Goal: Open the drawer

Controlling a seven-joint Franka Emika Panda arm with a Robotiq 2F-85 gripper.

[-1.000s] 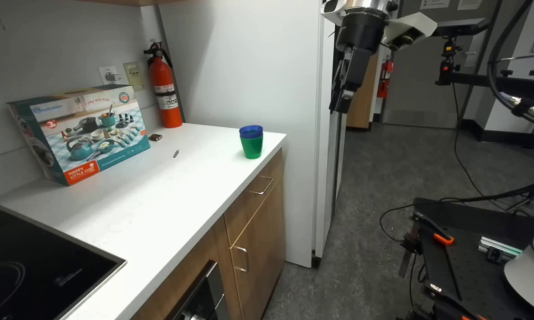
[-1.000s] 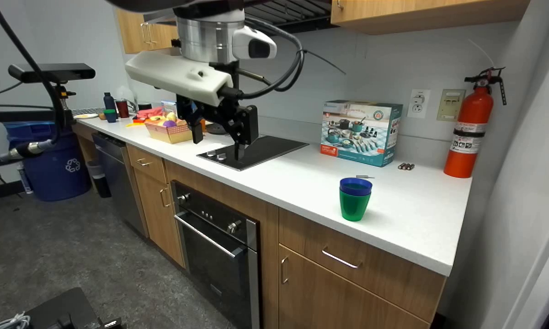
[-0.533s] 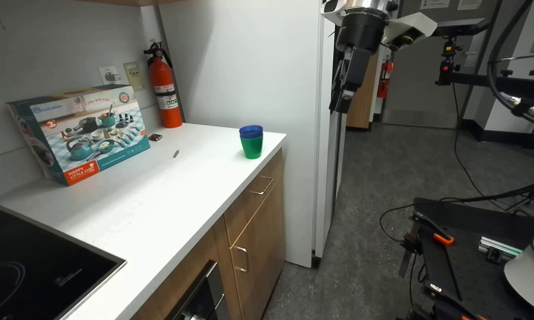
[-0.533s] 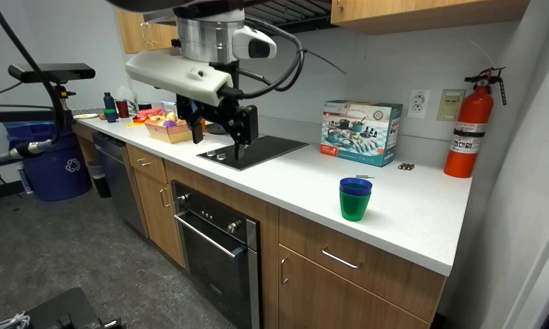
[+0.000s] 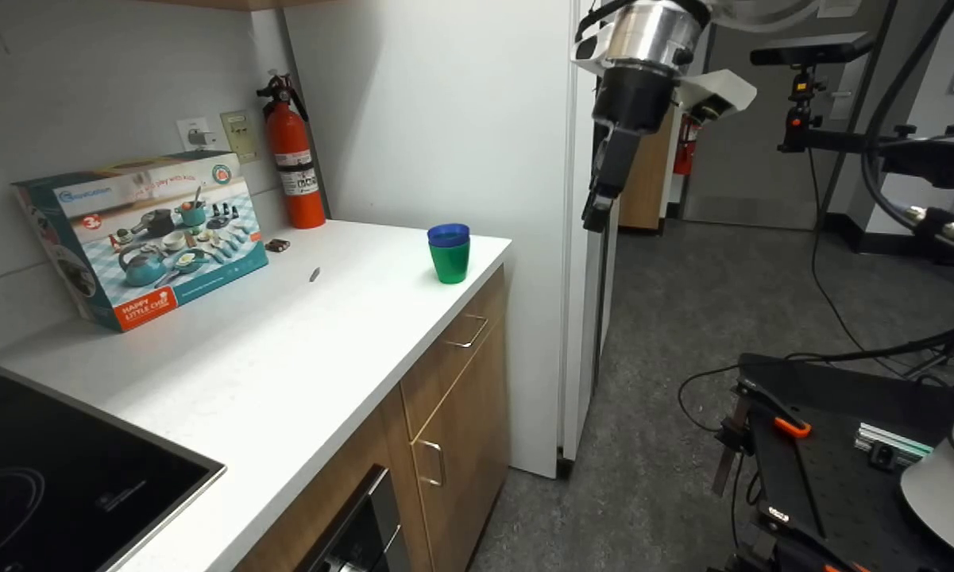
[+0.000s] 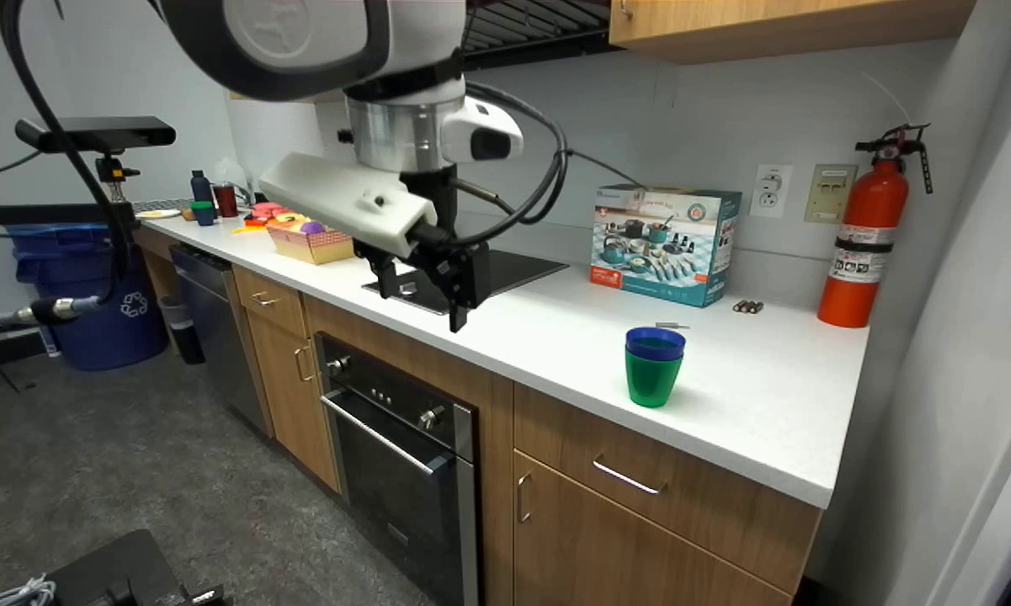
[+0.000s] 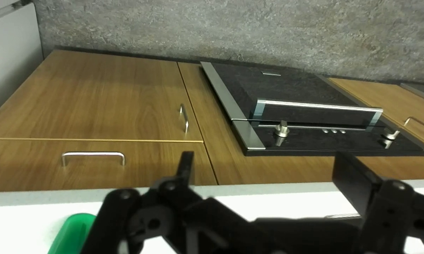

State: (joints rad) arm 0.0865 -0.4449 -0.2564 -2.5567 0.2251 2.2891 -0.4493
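The drawer (image 6: 572,429) is closed under the right end of the counter, its wood front flush and its inner box hidden. Its silver bar handle (image 6: 627,476) is horizontal. The drawer front (image 5: 433,381) also shows in an exterior view, and in the wrist view (image 7: 155,165) its handle (image 7: 93,154) is at the left. My gripper (image 7: 264,160) is open and empty, jaws wide apart. In both exterior views the gripper (image 6: 423,305) (image 5: 596,218) is in the air, well apart from the drawer and higher than its handle.
Stacked blue and green cups (image 6: 653,379) stand on the counter (image 6: 556,353) above the drawer. A cabinet door (image 6: 623,539) with a vertical handle is below it. The oven (image 6: 396,463) is beside it. A toy box (image 6: 657,244) and fire extinguisher (image 6: 863,244) stand at the back.
My gripper has moved down and, in an exterior view, a little to the right, with the arm following. It stays open. The drawer, cups and other things have not moved.
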